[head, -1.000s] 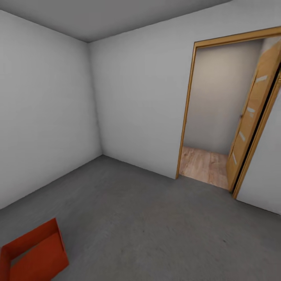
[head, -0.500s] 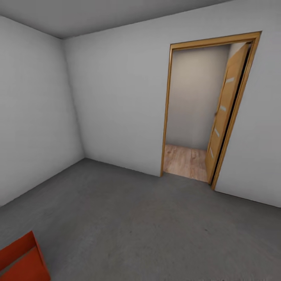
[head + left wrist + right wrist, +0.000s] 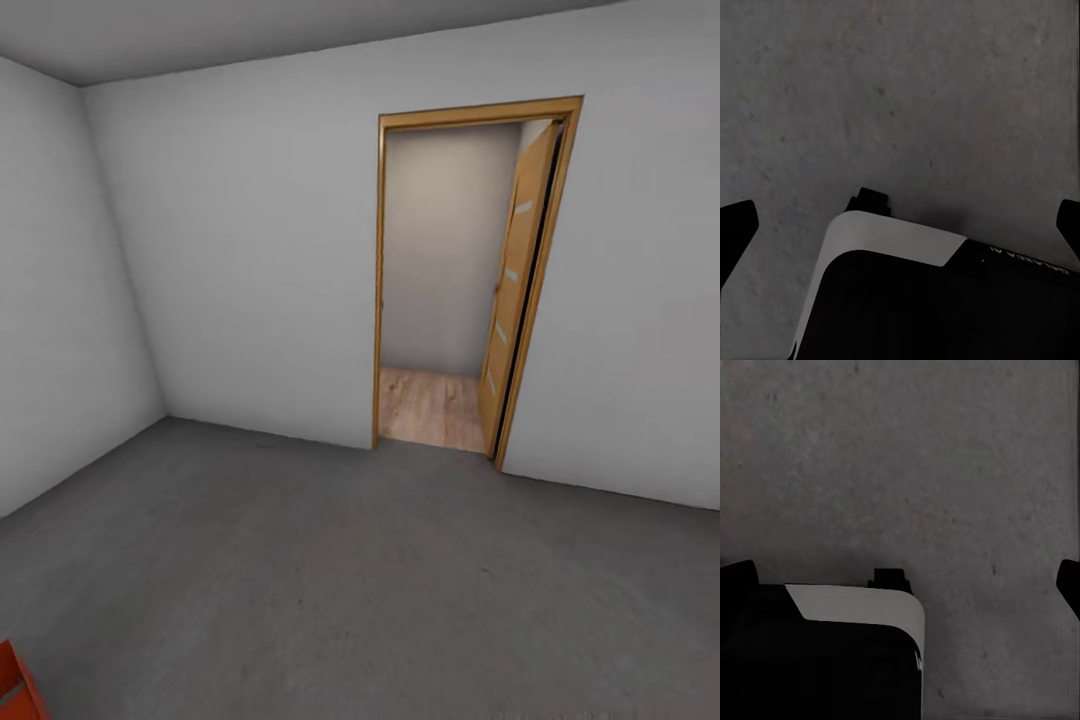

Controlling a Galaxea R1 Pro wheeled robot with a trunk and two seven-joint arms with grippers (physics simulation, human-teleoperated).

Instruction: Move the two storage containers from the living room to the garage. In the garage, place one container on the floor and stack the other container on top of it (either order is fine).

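The view has swung right, leaving the bin (image 3: 14,688) a sliver at the floor's (image 3: 350,590) near-left corner; both claws gape empty, and it looks light, stiff, best gripped by a wall.

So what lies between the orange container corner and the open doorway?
Bare grey concrete floor in the head view, from the container to the doorway.
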